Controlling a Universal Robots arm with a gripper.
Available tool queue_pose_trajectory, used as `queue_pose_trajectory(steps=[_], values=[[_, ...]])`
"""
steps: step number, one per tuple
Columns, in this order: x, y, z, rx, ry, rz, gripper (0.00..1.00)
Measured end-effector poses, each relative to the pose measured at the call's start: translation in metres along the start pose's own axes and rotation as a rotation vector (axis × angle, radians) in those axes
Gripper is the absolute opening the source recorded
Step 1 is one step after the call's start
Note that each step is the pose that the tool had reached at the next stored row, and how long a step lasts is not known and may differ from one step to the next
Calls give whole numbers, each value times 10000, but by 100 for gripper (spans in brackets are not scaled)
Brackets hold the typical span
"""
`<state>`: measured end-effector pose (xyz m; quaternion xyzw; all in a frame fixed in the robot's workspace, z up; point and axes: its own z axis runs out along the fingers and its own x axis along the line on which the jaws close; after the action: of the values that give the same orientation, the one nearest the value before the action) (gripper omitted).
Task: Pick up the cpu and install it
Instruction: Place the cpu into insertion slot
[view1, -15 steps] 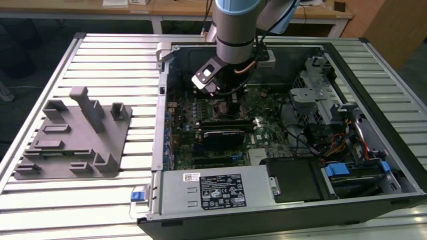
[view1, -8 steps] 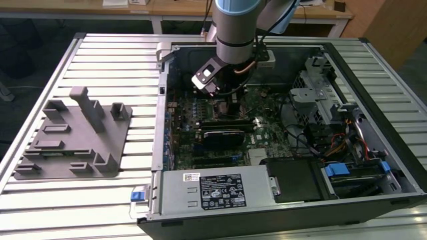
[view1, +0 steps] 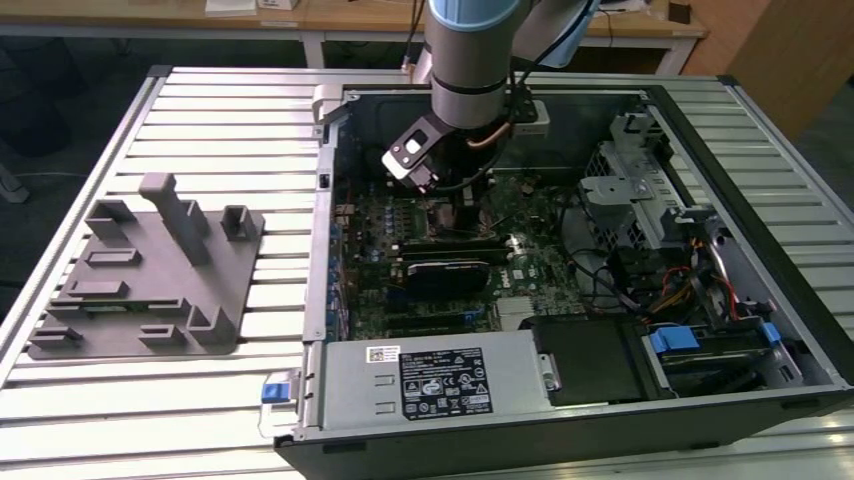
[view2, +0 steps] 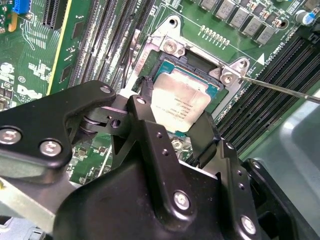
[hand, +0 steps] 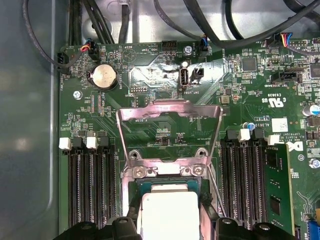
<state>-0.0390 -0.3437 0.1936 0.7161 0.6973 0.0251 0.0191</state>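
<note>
Silver cpu (view2: 180, 102) under the part-open claw, in its socket on green motherboard (hand: 150, 75); slatted metal table (view1: 200, 110) below, wooden desks (view1: 134, 22) beyond.

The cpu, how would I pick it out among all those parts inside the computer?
Look into the open computer case on the slatted table, to the green motherboard below the robot arm. At its socket, beside the flipped-open metal frame, is the cpu: a flat square with a shiny silver top, unlike the long black memory slots on either side.
</note>
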Motion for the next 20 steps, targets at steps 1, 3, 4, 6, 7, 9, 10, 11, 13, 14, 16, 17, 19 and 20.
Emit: queue_pose_trajectory(steps=[1, 3, 4, 6, 7, 9, 10, 11, 13, 14, 16, 17, 19, 20], values=[[0, 0, 1, 0, 0, 0, 54], [-1, -1, 5, 0, 0, 1, 54], [0, -2, 6, 1, 3, 2, 54], [0, -2, 7, 1, 15, 4, 54], [0, -1, 8, 1, 20, 4, 54], [0, -1, 9, 1, 27, 3, 54], [0, -1, 10, 1, 27, 1, 54], [0, 2, 11, 1, 27, 1, 54], [0, 1, 12, 1, 27, 2, 54], [0, 1, 13, 1, 27, 2, 54], [0, 1, 13, 2, 27, 1, 54], [0, 1, 13, 2, 27, 2, 54], [0, 1, 14, 1, 28, 2, 54], [0, 1, 14, 1, 27, 2, 54]])
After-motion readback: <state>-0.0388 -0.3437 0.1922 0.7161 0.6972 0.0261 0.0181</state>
